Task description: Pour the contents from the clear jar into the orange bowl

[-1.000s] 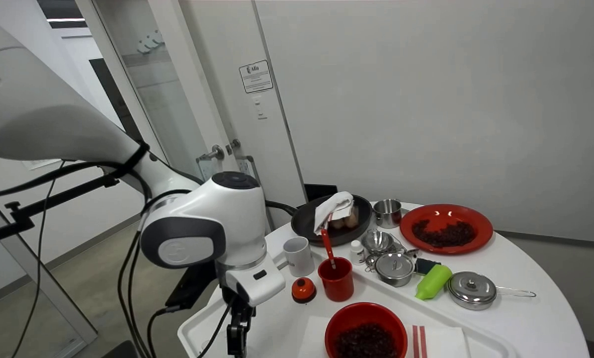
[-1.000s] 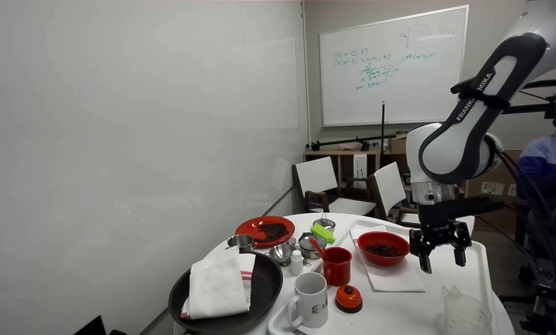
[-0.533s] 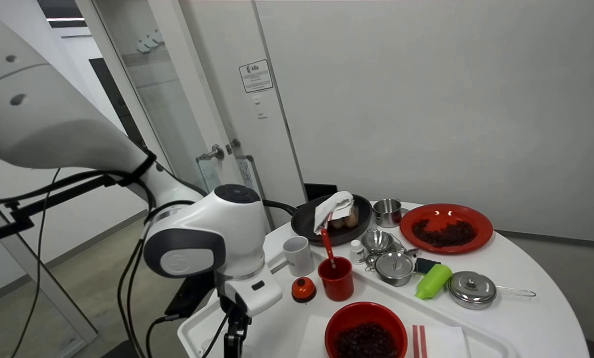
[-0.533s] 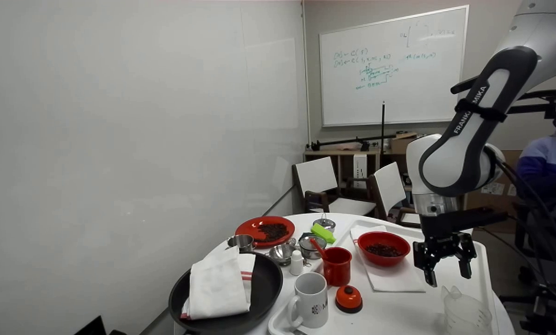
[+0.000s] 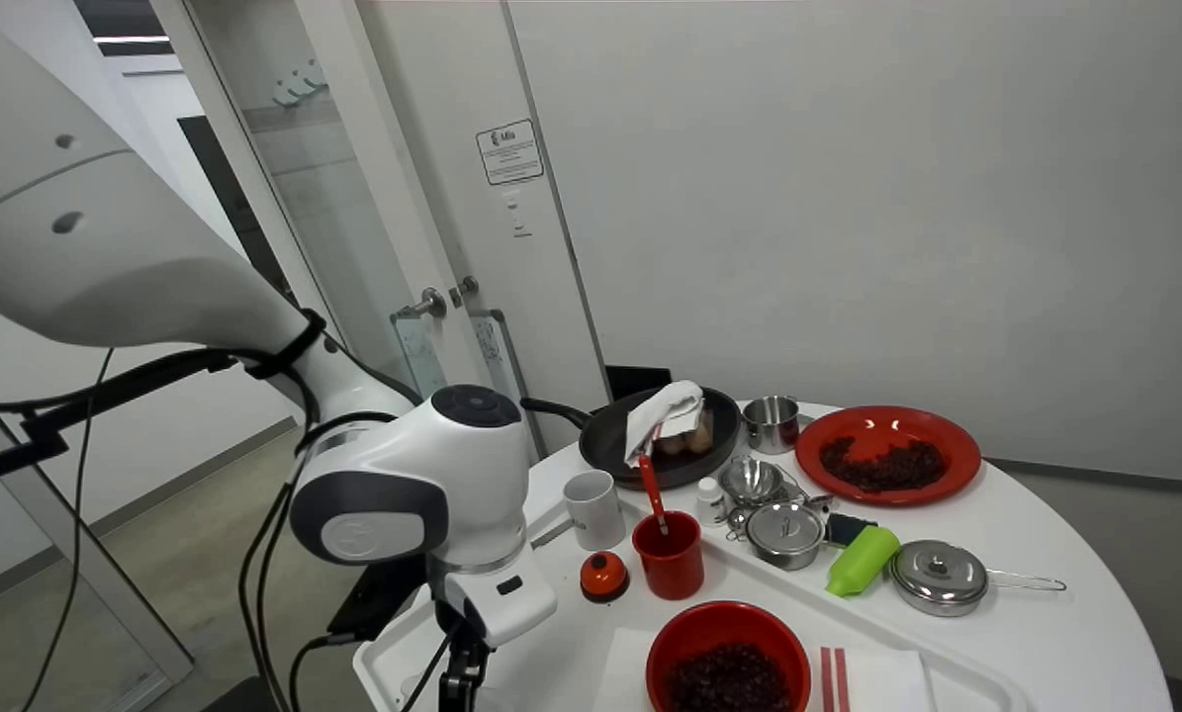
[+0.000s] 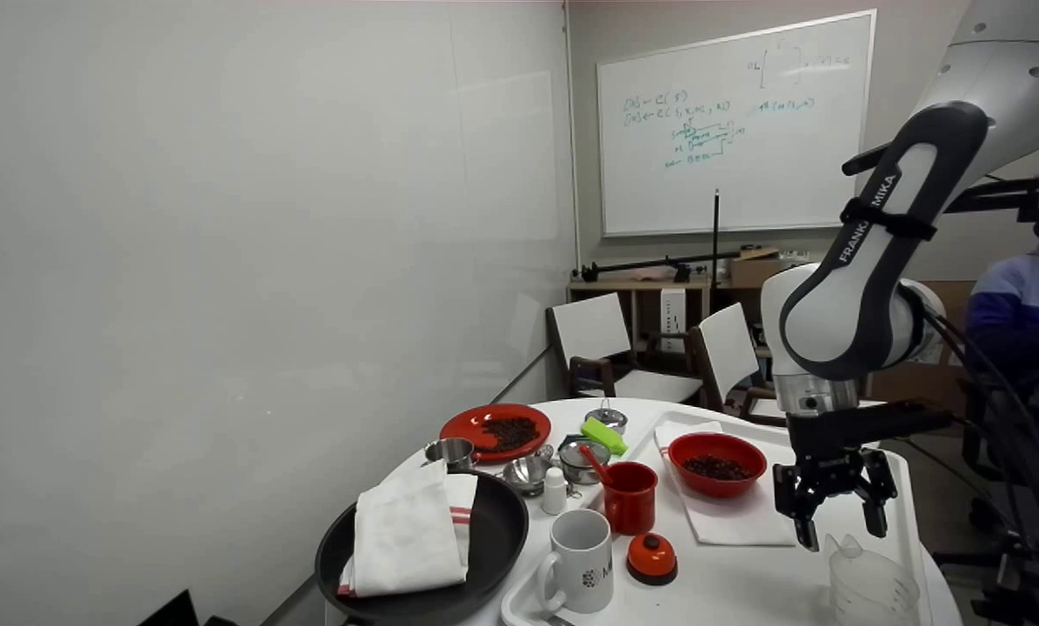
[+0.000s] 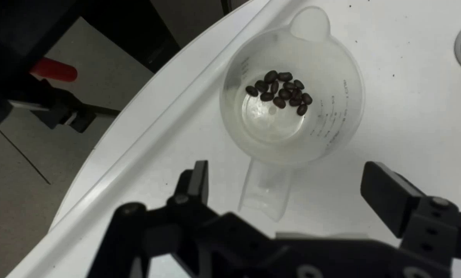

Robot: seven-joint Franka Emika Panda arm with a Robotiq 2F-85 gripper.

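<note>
The clear jar (image 6: 871, 589) is a see-through measuring cup with a spout, printed marks and a handle. It stands upright on the white tray. In the wrist view the jar (image 7: 330, 69) holds several dark beans (image 7: 284, 92), and its handle (image 7: 267, 189) lies between my open fingers without contact. My gripper (image 6: 842, 530) is open and empty above the jar, pointing down; it also shows in the wrist view (image 7: 286, 175). The orange bowl, which looks red, holds dark beans and sits on a white cloth in both exterior views (image 5: 729, 625) (image 6: 717, 485).
The white tray's raised rim (image 7: 118, 160) runs close beside the jar, near the table edge. An orange-and-black timer-like object (image 6: 652, 559), a white mug (image 6: 582, 561) and a red cup (image 6: 630, 500) with a red-handled utensil stand nearby. A black pan (image 6: 506, 539) and red plate (image 6: 467, 426) are farther off.
My gripper has come down steadily toward the jar and shifted slightly sideways. Its fingers stay open. The jar, bowl and other objects have not moved.
</note>
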